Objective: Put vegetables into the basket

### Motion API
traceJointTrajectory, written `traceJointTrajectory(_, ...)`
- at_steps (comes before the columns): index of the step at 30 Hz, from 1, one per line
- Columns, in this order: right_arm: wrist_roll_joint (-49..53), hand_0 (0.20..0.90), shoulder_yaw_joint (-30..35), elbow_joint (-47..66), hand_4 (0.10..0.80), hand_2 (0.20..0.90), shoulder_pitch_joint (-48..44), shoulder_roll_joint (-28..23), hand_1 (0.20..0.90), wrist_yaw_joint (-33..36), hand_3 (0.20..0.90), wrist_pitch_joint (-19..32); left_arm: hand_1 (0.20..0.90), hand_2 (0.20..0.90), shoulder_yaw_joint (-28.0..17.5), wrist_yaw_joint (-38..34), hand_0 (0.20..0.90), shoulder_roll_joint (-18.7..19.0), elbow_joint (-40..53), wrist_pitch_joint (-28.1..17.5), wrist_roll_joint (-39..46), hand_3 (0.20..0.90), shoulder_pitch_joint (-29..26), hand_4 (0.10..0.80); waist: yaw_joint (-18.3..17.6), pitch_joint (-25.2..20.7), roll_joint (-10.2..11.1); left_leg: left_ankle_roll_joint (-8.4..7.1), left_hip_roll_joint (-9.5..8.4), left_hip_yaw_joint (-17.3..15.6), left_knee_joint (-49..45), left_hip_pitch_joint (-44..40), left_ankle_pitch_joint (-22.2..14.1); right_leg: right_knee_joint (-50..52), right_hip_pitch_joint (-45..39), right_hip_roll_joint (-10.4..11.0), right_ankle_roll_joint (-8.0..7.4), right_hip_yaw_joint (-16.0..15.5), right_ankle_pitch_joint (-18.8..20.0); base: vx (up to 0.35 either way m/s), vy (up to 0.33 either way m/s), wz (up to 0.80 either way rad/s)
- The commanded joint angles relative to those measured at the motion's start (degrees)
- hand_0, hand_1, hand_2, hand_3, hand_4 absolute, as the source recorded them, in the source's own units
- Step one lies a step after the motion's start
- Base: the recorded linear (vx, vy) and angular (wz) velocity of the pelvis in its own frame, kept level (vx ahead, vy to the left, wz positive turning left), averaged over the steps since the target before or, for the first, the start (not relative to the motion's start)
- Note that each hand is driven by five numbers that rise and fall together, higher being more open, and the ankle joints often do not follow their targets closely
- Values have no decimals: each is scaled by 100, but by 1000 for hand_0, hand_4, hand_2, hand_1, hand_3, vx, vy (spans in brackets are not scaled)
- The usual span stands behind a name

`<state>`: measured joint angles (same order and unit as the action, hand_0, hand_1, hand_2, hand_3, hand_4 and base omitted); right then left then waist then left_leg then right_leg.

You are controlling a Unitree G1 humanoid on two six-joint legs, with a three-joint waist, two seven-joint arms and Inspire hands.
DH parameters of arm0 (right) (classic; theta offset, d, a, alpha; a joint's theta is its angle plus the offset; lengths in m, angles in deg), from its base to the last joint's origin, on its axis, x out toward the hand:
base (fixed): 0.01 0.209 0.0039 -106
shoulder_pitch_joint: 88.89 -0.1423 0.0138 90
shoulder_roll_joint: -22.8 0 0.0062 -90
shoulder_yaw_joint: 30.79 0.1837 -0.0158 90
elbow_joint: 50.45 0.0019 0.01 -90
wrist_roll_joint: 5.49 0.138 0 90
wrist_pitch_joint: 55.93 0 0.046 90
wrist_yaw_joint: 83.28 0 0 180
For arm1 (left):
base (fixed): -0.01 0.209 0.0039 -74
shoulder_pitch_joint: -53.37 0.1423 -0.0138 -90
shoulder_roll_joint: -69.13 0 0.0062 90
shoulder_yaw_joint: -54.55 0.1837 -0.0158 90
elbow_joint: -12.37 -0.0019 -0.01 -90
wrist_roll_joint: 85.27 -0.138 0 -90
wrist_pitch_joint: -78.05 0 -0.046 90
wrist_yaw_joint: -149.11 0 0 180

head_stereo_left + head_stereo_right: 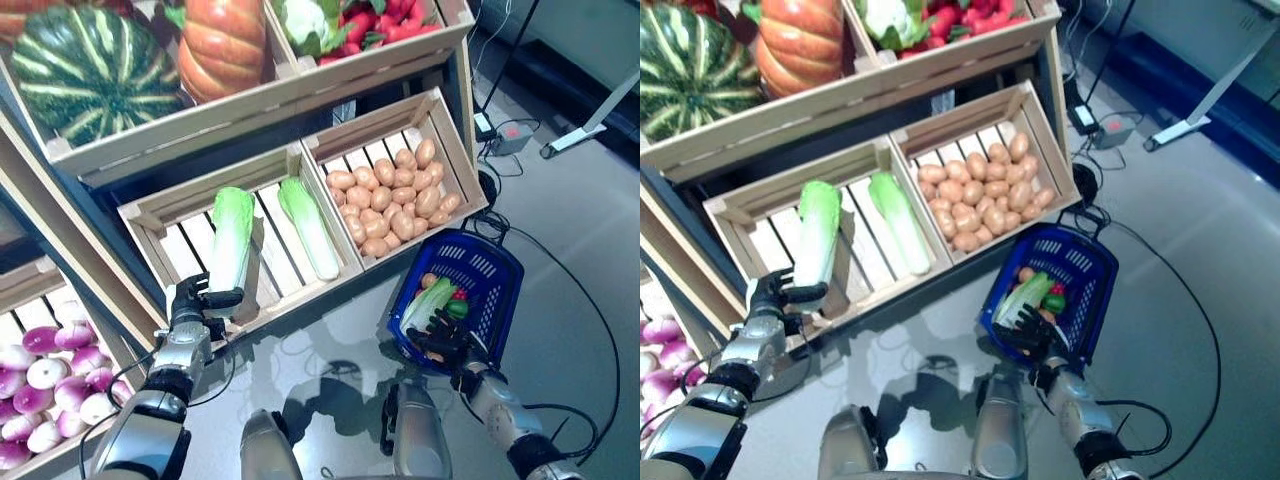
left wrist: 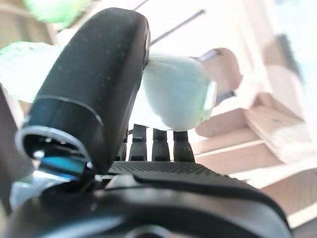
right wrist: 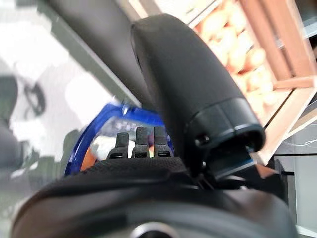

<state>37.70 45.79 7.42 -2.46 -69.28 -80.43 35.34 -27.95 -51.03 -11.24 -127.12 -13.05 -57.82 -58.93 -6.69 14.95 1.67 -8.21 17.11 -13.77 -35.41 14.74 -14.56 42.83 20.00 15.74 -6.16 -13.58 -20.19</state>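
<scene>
A long pale-green cabbage [image 1: 232,235] is held up just above the left lower wooden crate [image 1: 160,215], its near end over the crate's front edge. My left hand [image 1: 190,305] is shut on that end; in the left wrist view the thumb [image 2: 94,89] presses on the cabbage [image 2: 178,94], with the fingers curled beneath it. A blue plastic basket [image 1: 490,275] stands tilted on the floor at the right, with a cabbage, a potato and small red and green vegetables inside. My right hand [image 1: 445,345] is open at its near rim [image 3: 99,134].
A second cabbage [image 1: 308,228] lies in the left lower crate. The crate beside it is full of potatoes [image 1: 395,200]. The upper shelf carries a striped squash [image 1: 95,65], a pumpkin [image 1: 222,45] and radishes [image 1: 385,20]. Turnips [image 1: 50,370] fill a crate at lower left.
</scene>
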Motion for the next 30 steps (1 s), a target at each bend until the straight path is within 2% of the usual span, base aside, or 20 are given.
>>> traceJointTrajectory(1,-326,900,225,513,800,900,47,167,900,-336,900,679,300,300,-30,-370,300,-96,702,-1265,-133,300,120,400,146,-714,-96,288,-222,-99,1403,-609,755,-1815,-966,192,-146,-170,1057,89,-62,-6)
traceJointTrajectory(5,-575,900,234,737,800,900,62,173,900,-32,900,789,300,300,27,-420,300,-358,1356,-1552,-523,300,512,400,229,-895,-83,225,-485,-158,2452,-1270,1134,-3128,-1778,-118,-228,-360,1473,82,-54,1)
traceJointTrajectory(7,-319,900,269,968,800,900,10,221,900,76,900,989,300,300,154,-393,300,-426,1808,-1647,-781,300,677,400,259,-947,-111,206,-577,-99,2846,-1478,1311,-3550,-2024,-257,-240,-305,1655,45,-30,9)
traceJointTrajectory(9,-135,900,269,1330,800,900,0,338,900,-30,900,816,300,300,260,-360,300,-429,2457,-1522,-911,300,822,400,313,-1040,-133,209,-685,-43,3232,-1643,1444,-3949,-2206,-345,-266,-286,1871,35,-34,11)
traceJointTrajectory(13,590,900,265,1670,800,900,-138,505,900,-705,900,527,300,300,419,-252,300,-404,3220,-1418,-1214,300,885,400,434,-1154,-142,217,-754,-46,3794,-1932,1573,-4416,-2486,-451,-292,-400,2073,18,-35,3)
traceJointTrajectory(17,819,900,173,1911,800,900,-609,376,900,-1111,900,730,300,300,752,-181,300,-414,3457,-1423,-1644,300,707,400,552,-1259,-100,202,-803,15,4041,-2043,1590,-4782,-2632,-536,-309,-489,2255,1,-51,2)
traceJointTrajectory(25,829,900,151,1828,800,900,-1530,92,900,-1031,900,456,300,300,1260,197,300,-344,3536,-1318,-2074,300,482,400,665,-1375,-19,267,-880,4,4041,-2134,1450,-4783,-2685,-579,-276,-455,2232,9,-9,-2)
traceJointTrajectory(30,1252,900,169,1488,800,900,-1916,4,900,-1102,900,274,300,300,1578,241,300,-327,3469,-1400,-2308,300,297,400,711,-1394,25,282,-898,28,4041,-2160,1392,-4783,-2713,-601,-277,-433,2213,0,0,0)
